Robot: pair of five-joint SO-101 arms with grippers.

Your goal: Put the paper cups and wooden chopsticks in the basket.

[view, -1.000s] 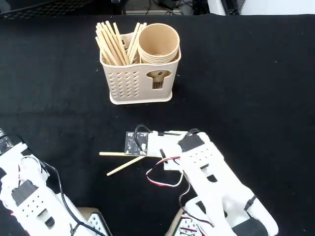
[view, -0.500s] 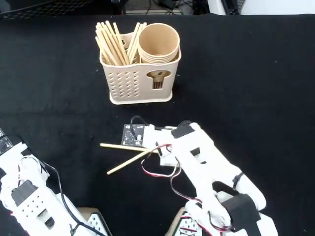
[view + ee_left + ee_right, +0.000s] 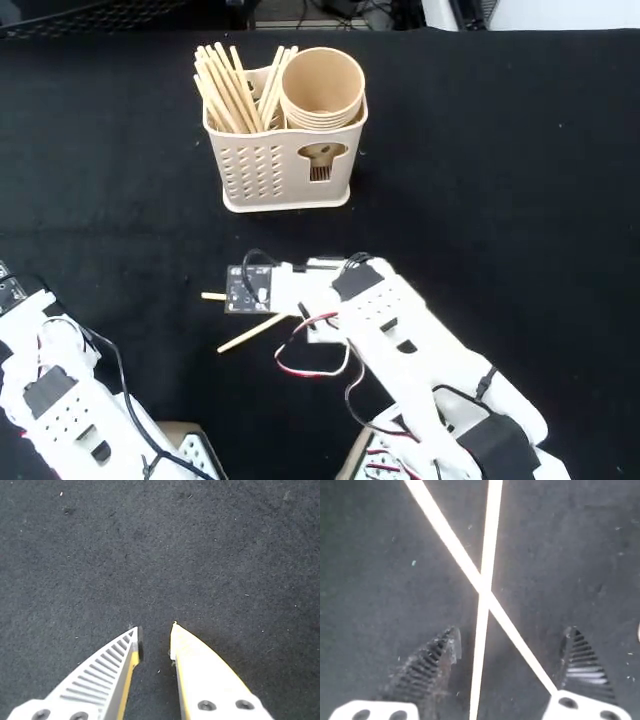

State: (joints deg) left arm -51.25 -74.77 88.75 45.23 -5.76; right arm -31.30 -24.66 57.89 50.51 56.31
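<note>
A beige perforated basket [image 3: 262, 172] stands at the back of the black table. It holds several wooden chopsticks [image 3: 225, 85] and stacked paper cups [image 3: 322, 88]. Two loose chopsticks lie crossed on the cloth, and their ends [image 3: 243, 337] stick out from under the right arm [image 3: 375, 310]. In the right wrist view the crossed chopsticks [image 3: 484, 587] lie just ahead of my right gripper [image 3: 510, 647], which is open, with both sticks running between its fingers. My left gripper [image 3: 155, 630] hovers over bare cloth at the front left, jaws nearly together, holding nothing.
The left arm [image 3: 50, 395] rests at the front left corner. Black cloth [image 3: 520, 180] covers the table, with open room to the right of and in front of the basket. Loose red and white wires [image 3: 310, 350] hang from the right arm.
The right arm swung left and now covers more of the two loose chopsticks. The level chopstick's end shifted slightly toward the basket. The left arm stayed still.
</note>
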